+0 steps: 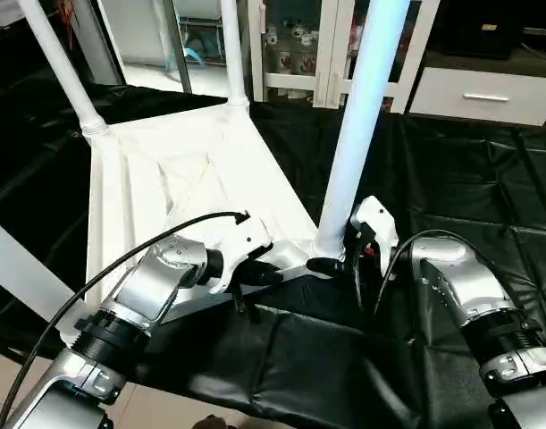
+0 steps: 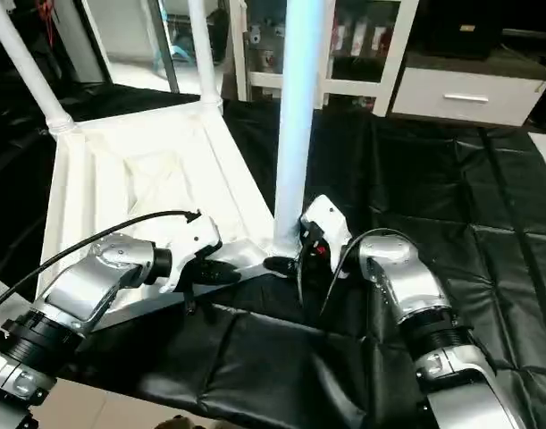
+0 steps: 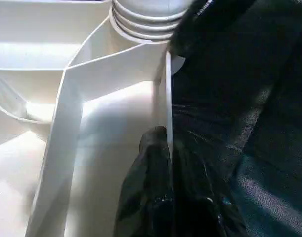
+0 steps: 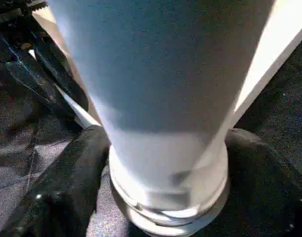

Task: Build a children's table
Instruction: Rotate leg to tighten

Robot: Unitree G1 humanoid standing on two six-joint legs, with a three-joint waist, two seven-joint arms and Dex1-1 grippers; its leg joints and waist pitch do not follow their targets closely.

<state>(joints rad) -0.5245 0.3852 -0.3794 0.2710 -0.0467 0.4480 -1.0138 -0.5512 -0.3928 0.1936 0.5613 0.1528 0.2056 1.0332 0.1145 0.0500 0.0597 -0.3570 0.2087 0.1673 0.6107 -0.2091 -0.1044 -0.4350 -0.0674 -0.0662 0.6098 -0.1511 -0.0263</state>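
Observation:
The children's table top [image 1: 165, 179] lies upside down on the black cloth, its ribbed underside facing up. Two white legs [image 1: 58, 63] [image 1: 234, 49] stand in the far corner sockets. A third leg [image 1: 362, 125] stands upright in the near right socket. My left gripper [image 1: 259, 273] is shut on the thin near rim [image 3: 168, 98] of the top, just left of that socket. My right gripper [image 1: 331, 264] straddles the flared base of the third leg [image 4: 165, 98]. One black finger [image 4: 66, 182] presses each side of the collar.
The black-draped work table [image 1: 451, 179] stretches to the right and behind. Its front edge meets the tiled floor [image 1: 165, 407] at lower left. A white drawer cabinet [image 1: 483, 94] and a shelf with cups [image 1: 295, 45] stand at the back. A black cable [image 1: 121, 259] loops over my left forearm.

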